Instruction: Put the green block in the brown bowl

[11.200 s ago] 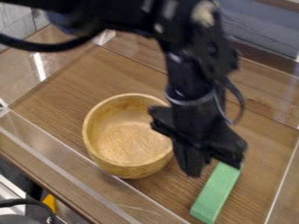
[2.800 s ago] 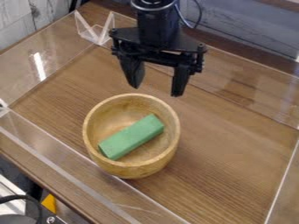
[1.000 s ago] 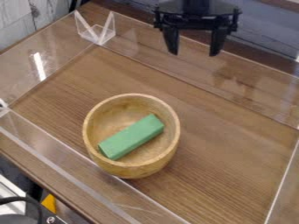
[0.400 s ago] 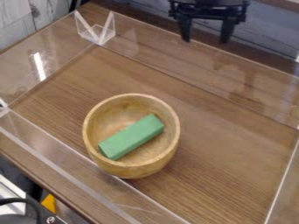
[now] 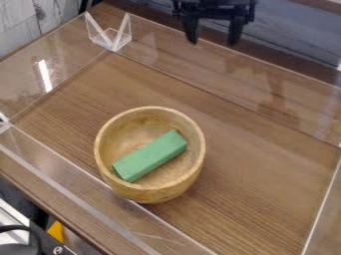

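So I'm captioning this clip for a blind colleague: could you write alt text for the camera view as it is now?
A bright green rectangular block lies tilted inside a round light-brown wooden bowl on a wood-grain table with clear plastic walls. The robot's black pincer hangs open and empty at the top edge, well behind the bowl.

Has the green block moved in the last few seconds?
No. The green block lies at the same slant inside the brown bowl, unchanged against its rim.
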{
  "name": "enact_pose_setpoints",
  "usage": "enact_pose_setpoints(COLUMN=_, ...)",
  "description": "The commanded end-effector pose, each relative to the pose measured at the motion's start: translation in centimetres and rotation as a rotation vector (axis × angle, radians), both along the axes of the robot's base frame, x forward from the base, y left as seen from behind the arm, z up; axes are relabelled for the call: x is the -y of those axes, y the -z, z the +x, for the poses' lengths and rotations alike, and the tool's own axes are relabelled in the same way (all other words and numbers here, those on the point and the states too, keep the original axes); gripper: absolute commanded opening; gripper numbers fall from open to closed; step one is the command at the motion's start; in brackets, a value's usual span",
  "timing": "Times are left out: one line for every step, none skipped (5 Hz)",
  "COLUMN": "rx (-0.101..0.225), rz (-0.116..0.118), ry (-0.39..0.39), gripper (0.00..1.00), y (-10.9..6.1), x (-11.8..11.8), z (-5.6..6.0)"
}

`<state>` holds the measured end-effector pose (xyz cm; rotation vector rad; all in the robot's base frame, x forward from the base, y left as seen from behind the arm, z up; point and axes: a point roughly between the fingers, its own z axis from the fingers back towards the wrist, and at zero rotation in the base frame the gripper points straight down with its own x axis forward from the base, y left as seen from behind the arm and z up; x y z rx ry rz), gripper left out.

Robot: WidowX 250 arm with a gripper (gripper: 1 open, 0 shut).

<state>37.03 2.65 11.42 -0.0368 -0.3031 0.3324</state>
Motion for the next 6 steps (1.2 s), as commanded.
enact_pose_setpoints(rx=0.060, rz=0.012, ry=-0.032, gripper=1.00, y=0.0, x=-0.9, z=0.0)
enact_pose_setpoints(rx=0.074, rz=0.013, ry=-0.070, gripper=1.00, y=0.8, x=-1.6, z=0.0)
enact_pose_setpoints(rx=0.094, rz=0.014, ry=-0.102, gripper=1.00, y=1.4, x=-2.4, z=0.0)
enact_pose_setpoints(rx=0.108, rz=0.019, ry=-0.140, gripper=1.00, y=-0.2, x=-2.9, z=0.0)
enact_pose_setpoints(rx=0.118, rz=0.022, ry=-0.172, gripper=1.00, y=-2.1, x=-3.1, z=0.4)
enact_pose_setpoints(rx=0.126, rz=0.021, ry=-0.193, gripper=1.00, y=-2.5, x=-3.4, z=0.2)
